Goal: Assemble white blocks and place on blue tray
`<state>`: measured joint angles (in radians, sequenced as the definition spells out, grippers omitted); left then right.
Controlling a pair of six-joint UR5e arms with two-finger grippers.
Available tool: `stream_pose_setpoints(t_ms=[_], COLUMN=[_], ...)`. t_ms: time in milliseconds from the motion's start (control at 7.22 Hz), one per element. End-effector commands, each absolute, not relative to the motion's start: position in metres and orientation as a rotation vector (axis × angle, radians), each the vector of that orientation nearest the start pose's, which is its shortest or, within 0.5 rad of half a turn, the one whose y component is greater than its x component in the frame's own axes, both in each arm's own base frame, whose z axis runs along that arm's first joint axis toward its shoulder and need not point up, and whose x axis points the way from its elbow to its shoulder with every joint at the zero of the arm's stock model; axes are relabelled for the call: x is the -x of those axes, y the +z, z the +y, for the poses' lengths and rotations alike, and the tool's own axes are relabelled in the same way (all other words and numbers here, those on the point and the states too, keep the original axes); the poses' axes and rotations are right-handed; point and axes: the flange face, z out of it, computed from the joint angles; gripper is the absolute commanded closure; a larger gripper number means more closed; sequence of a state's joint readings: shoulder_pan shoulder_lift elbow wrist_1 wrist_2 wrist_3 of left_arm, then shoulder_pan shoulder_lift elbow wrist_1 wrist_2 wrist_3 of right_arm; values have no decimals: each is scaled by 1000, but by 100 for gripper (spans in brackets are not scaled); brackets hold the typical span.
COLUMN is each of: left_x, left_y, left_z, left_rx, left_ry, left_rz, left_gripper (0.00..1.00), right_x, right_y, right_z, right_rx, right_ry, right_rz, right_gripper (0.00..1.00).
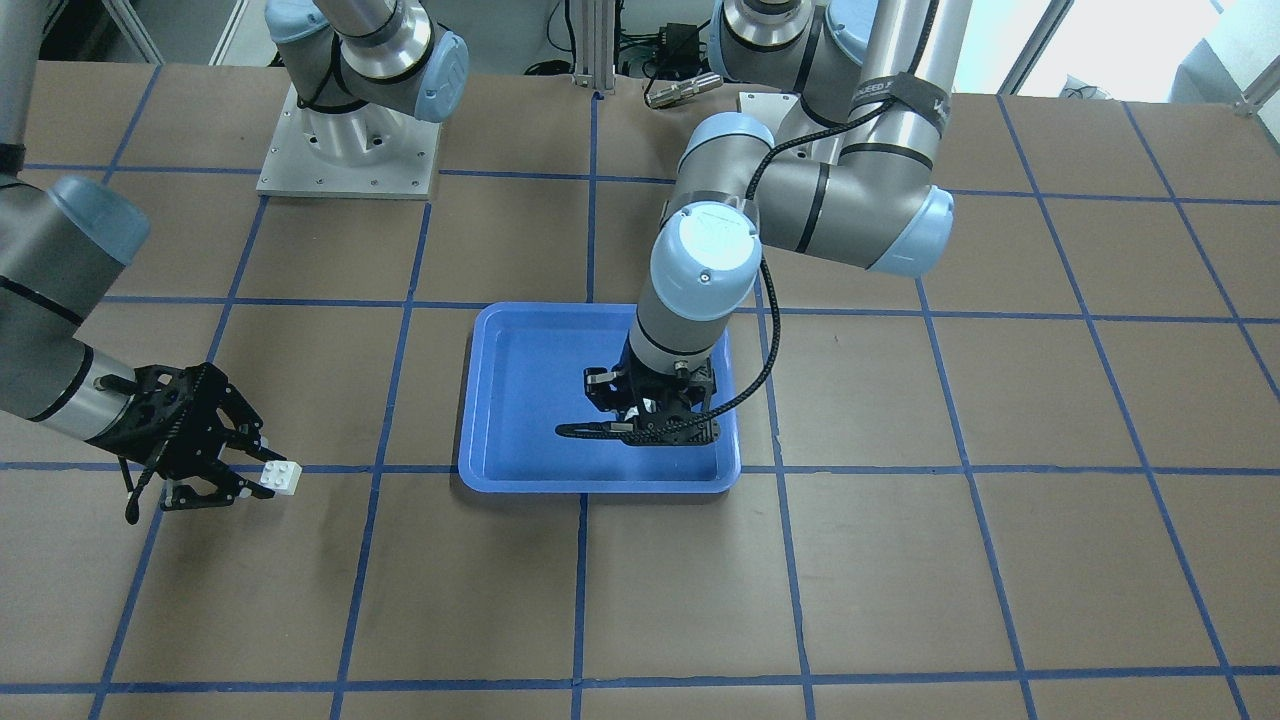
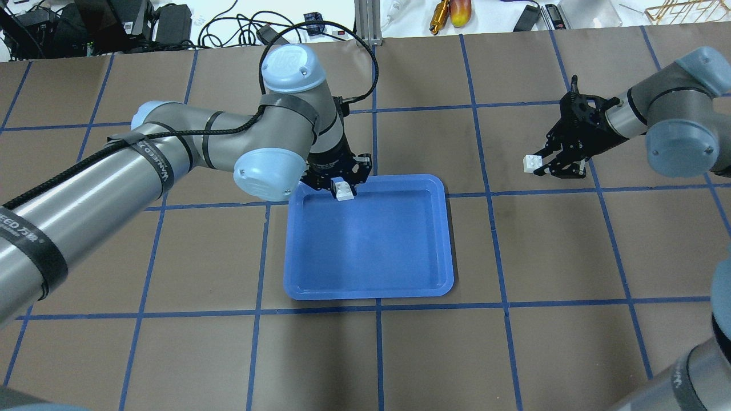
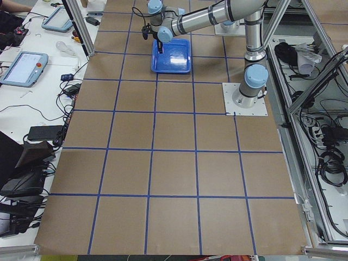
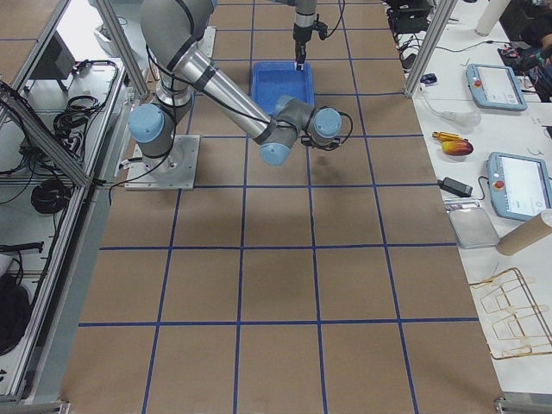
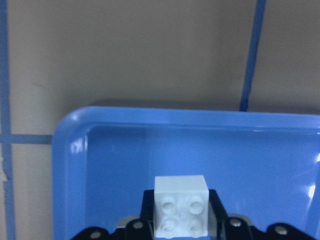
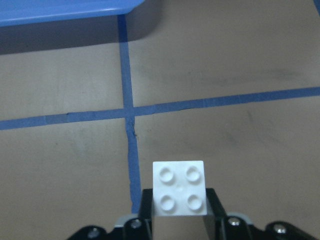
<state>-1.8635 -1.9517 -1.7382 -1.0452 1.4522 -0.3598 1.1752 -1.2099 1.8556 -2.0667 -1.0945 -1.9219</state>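
The blue tray (image 2: 371, 245) lies at the table's middle; it also shows in the front view (image 1: 520, 400). My left gripper (image 2: 342, 188) is shut on one white block (image 2: 343, 190) above the tray's far-left part; the left wrist view shows that block (image 5: 181, 205) between the jaws over the tray (image 5: 125, 150). My right gripper (image 2: 539, 164) is shut on the other white block (image 2: 531, 164), held above the table well to the right of the tray. It shows in the front view (image 1: 279, 478) and in the right wrist view (image 6: 180, 188), studs up.
The brown table carries a grid of blue tape lines (image 2: 491, 194). The arm bases (image 1: 348, 150) stand at the robot's side. Cables and tools (image 2: 451, 11) lie beyond the table's far edge. The tray's corner (image 6: 65, 10) shows at the top of the right wrist view.
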Motion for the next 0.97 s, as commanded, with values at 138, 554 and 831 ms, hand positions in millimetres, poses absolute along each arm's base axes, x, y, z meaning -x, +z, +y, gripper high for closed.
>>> stream_pose_setpoints(t_ms=[138,554,831], left_x=[319,331,331], left_y=[210,194,180], left_z=[-492,-480,-464], left_rx=[197,167,134], left_ry=[85,116,165], left_rz=[3247,3237,3214], left_gripper=[84,83,44], right_x=[3,-67,-113], right_y=[274,293,291], right_z=[-551,-543,-533], right_rx=[1942,1995,2024], right_ry=[-525,-560,-511], right_rz=[1913,1783,1736], right_gripper=[92,94,94])
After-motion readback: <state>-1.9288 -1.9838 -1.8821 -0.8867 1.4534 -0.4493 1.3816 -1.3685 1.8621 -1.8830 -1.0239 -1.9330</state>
